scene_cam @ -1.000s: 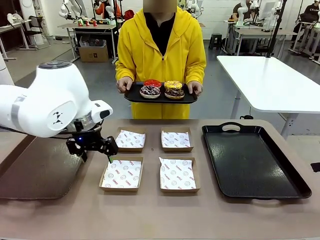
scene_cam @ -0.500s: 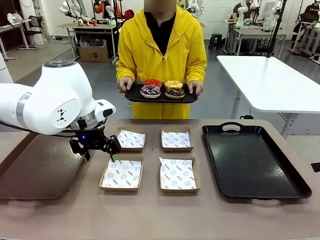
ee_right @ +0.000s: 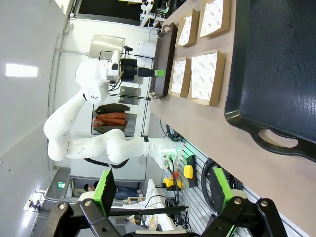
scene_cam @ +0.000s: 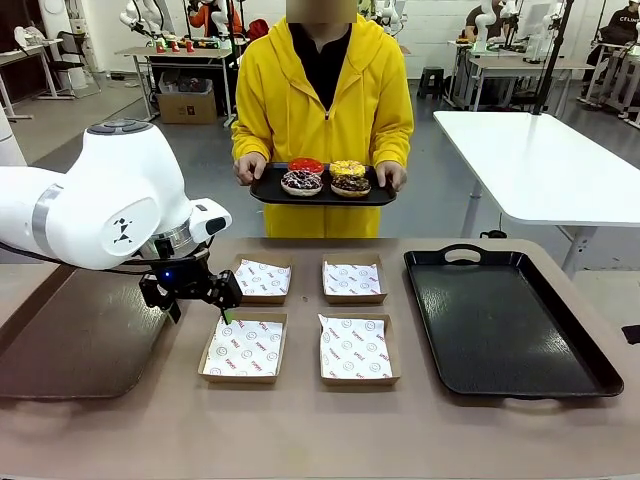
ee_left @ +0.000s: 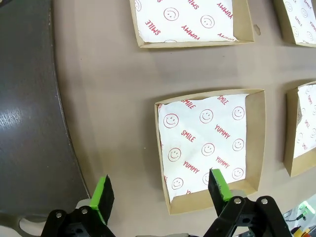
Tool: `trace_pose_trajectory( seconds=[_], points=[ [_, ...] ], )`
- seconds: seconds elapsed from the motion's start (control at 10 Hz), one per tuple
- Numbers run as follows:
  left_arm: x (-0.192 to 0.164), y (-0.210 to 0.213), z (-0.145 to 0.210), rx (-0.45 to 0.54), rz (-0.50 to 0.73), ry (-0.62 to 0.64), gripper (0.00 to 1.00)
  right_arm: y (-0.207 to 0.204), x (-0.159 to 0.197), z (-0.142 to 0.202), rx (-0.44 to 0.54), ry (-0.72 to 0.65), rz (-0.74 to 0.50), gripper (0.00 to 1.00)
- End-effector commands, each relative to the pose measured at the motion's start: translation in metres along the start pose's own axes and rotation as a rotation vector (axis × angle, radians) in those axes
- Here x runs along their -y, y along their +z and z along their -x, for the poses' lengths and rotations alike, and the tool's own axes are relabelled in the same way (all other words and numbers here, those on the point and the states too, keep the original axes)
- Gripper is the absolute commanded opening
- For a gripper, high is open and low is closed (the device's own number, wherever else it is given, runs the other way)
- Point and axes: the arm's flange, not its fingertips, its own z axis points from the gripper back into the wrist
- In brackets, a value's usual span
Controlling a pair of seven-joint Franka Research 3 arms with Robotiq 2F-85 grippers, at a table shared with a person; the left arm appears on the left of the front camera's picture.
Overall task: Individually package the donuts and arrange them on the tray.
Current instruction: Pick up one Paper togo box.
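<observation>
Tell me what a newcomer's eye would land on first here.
First comes the person in the bright yellow hooded jacket at the far side of the brown table, holding a small black tray with four frosted ring donuts. Next come the white left arm's open claw, hovering by the left-hand pair of four shallow brown cardboard boxes lined with printed white paper, and the large black handled tray on the table's right.

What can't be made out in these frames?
Front view: red donut and yellow donut partly hidden by the front pair on the person's tray.
Front view: brown tray partly behind the left arm, cut by the left edge.
Left wrist view: three boxes cut off at top and right edges.
Right wrist view: black tray cut off at the right edge.
</observation>
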Motion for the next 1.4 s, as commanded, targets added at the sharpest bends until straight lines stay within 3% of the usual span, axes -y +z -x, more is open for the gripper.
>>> trace_pose_trajectory(
  seconds=[0.0, 0.2, 0.5, 0.9, 1.0, 1.1, 1.2, 1.3],
  points=[
    [-0.001, 0.001, 0.005, 0.011, -0.017, -0.004, 1.00, 0.000, 0.000, 0.000, 0.003, 0.006, -0.010, 1.00],
    [0.000, 0.000, 0.000, 0.000, 0.000, 0.000, 1.00, 0.000, 0.000, 0.000, 0.003, 0.006, -0.010, 1.00],
    [0.004, -0.022, -0.002, -0.050, 0.017, 0.120, 1.00, 0.000, 0.000, 0.000, 0.003, 0.006, -0.010, 1.00],
    [0.015, -0.051, -0.004, -0.045, -0.062, 0.133, 1.00, 0.000, 0.000, 0.000, 0.003, 0.006, -0.010, 1.00],
    [0.017, -0.054, -0.003, -0.012, -0.055, 0.128, 0.88, 0.000, 0.000, 0.000, 0.003, 0.006, -0.010, 1.00],
    [0.018, -0.054, -0.006, -0.006, -0.076, 0.120, 0.43, 0.000, 0.000, 0.000, 0.003, 0.006, -0.010, 1.00],
    [0.018, -0.054, -0.009, 0.002, -0.081, 0.115, 0.30, 0.000, 0.000, 0.000, 0.003, 0.006, -0.010, 1.00],
    [0.018, -0.056, -0.008, 0.006, -0.081, 0.117, 0.00, 0.000, 0.000, 0.000, 0.003, 0.006, -0.010, 1.00]
  ],
)
